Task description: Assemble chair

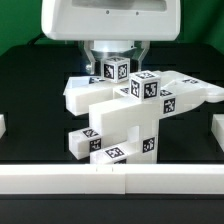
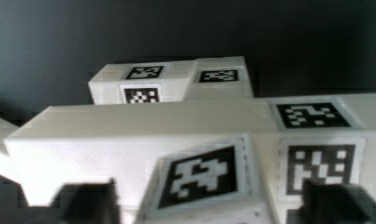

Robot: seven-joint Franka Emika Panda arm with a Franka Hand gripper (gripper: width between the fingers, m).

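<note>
The chair point(image 1: 125, 118) sits part-built in the middle of the black table point(image 1: 30, 140), a cluster of white tagged blocks with the white border wall point(image 1: 120, 181) running along the near edge. A long bar point(image 1: 190, 93) sticks out toward the exterior view's right, and a lower block point(image 1: 85, 140) juts toward the left. The arm point(image 1: 110, 20) hangs directly over the stack, and the gripper point(image 1: 115, 60) meets its topmost tagged block point(image 1: 116, 70). In the wrist view the two dark fingertips point(image 2: 87, 203) flank a tagged face point(image 2: 206, 178) at a fairly wide spacing, though I cannot tell whether they truly pinch it. The risk I judge greatest: a partial, off-centre grip lets the piece twist or slip when lifted, dragging the loosely joined parts out of line. The overhanging bar could also lever the assembly over if nudged.
</note>
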